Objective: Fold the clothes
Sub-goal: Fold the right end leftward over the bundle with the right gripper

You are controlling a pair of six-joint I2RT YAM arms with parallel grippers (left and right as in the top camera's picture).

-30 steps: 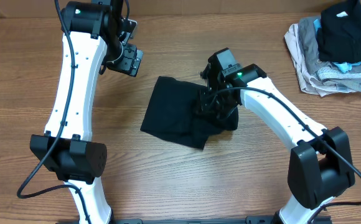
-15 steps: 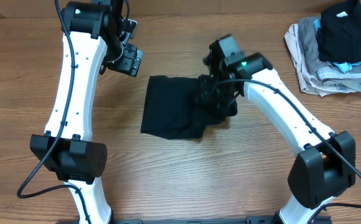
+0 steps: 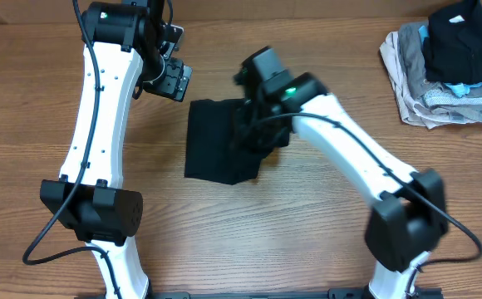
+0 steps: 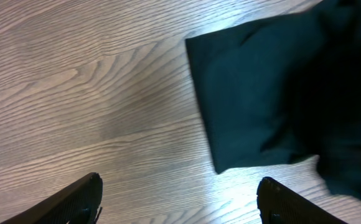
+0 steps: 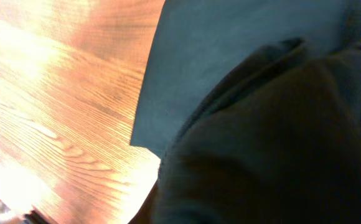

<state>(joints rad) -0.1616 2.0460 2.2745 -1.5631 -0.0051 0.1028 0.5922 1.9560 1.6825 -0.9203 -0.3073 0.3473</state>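
Observation:
A black garment (image 3: 210, 151) lies partly folded on the wooden table (image 3: 324, 232), left of centre. My right gripper (image 3: 255, 133) is over its right part, shut on a raised fold of the cloth. In the right wrist view the dark cloth (image 5: 243, 81) fills the right part of the frame and hides the fingers. My left gripper (image 3: 173, 81) hangs open and empty above the table, just beyond the garment's far left corner. In the left wrist view its two fingertips (image 4: 177, 202) frame bare wood, with the garment (image 4: 255, 106) at the upper right.
A pile of clothes (image 3: 445, 62), grey and blue with a black item on top, sits at the far right corner of the table. Both arm bases stand at the near edge.
My right gripper has moved left and a little away from me, carrying the garment's right side over its left part. The garment now looks narrower. The left arm has not moved.

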